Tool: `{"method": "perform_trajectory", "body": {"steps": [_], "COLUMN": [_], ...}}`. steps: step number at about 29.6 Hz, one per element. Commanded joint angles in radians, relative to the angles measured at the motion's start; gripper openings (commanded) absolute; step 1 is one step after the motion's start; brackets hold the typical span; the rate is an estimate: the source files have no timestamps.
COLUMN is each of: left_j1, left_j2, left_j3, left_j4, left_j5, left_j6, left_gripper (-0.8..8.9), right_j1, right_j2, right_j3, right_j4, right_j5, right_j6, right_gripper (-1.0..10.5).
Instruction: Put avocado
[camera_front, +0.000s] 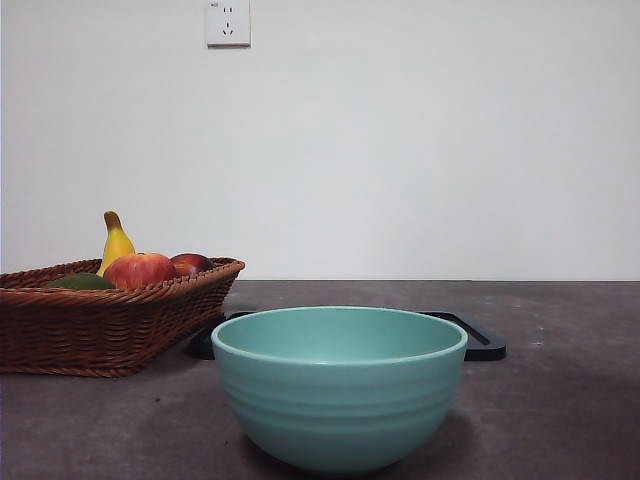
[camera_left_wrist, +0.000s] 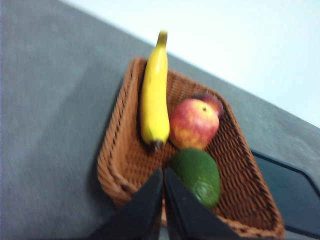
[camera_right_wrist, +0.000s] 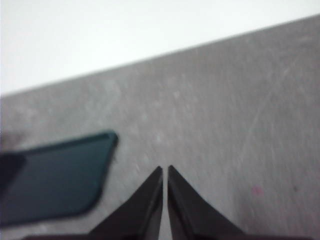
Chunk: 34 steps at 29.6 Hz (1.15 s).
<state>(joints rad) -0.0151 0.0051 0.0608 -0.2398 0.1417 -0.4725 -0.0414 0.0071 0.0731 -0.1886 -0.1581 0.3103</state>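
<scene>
The dark green avocado (camera_left_wrist: 198, 176) lies in a brown wicker basket (camera_left_wrist: 125, 165), next to a red apple (camera_left_wrist: 193, 123) and a yellow banana (camera_left_wrist: 154, 95). In the front view only a sliver of the avocado (camera_front: 80, 282) shows above the basket rim (camera_front: 120, 296) at the left. My left gripper (camera_left_wrist: 163, 172) is held back in front of the basket, jaws shut and holding nothing, well short of the avocado. My right gripper (camera_right_wrist: 164, 170) is shut over bare grey table, away from the fruit. Neither arm shows in the front view.
A teal bowl (camera_front: 340, 385) stands near the front, centre. Behind it lies a flat black tray (camera_front: 478, 340), whose corner (camera_right_wrist: 55, 182) also appears in the right wrist view. A darker red fruit (camera_front: 192, 264) sits behind the apple (camera_front: 140, 270). A white wall backs the table.
</scene>
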Motion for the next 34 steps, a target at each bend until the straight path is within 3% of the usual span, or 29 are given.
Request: {"method": "perform_trajectory", "body": {"steps": [1,9,15,21,26,34], "left_j1": [0.003,0.003,0.002,-0.005,-0.051,-0.189], "left_j2": [0.005,0.121,0.298,0.471,0.574,0.663], "left_j3": [0.057,0.275,0.458,0.593,0.687,0.827], "left_j4": [-0.015,-0.167,-0.327,-0.456,-0.541,-0.734], "left_j5": [0.027,0.081,0.166,0.278,0.319,0.334], "left_j6": [-0.042,0.0,0.135,0.239,0.275,0.324], "left_gripper": [0.1,0.1,0.1,0.1,0.1,0.09], "right_j1": [-0.002,-0.002,0.001,0.035,0.103,0.325], "right_j2": [0.0,0.127,0.302,0.465,0.566,0.657], "right_j3": [0.067,0.28,0.485,0.654,0.765,0.858], "right_j4": [0.0,-0.153,-0.365,-0.552,-0.693,-0.85], "right_j5": [-0.013,-0.097,-0.237,-0.319,-0.35,-0.35], "right_j6": [0.038,0.032,-0.071,-0.168,-0.219,-0.278], "right_gripper": [0.1,0.1,0.1,0.1,0.1,0.1]}}
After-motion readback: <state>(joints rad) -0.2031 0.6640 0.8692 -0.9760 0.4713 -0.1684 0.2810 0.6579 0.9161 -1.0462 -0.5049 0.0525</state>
